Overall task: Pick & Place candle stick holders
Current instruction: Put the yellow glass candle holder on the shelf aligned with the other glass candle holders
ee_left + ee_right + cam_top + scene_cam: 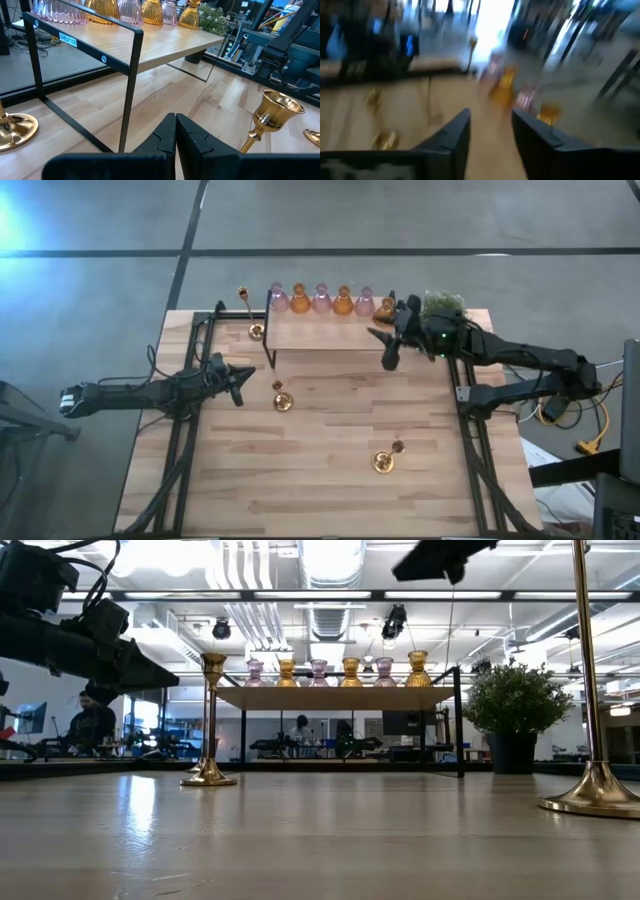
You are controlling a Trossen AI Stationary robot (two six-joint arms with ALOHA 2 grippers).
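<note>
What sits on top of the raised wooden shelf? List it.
On the shelf: six glass holders in a row, alternating pink and amber. The right gripper hangs beside its right end, covering part of it in the high view.

table (330, 490): pale matt wood | candlesticks (383, 461): shiny gold metal | glass holders (321, 299): translucent, glossy

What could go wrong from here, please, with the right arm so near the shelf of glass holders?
1. The right gripper hangs empty just off the shelf's end, close to the last amber glass holder and the potted plant; a swing could knock either.
2. The three gold candlesticks stand on thin stems; a poorly centred grasp may topple one.
3. The left gripper, fingers shut, sits near the shelf's black leg and could snag it.
</note>
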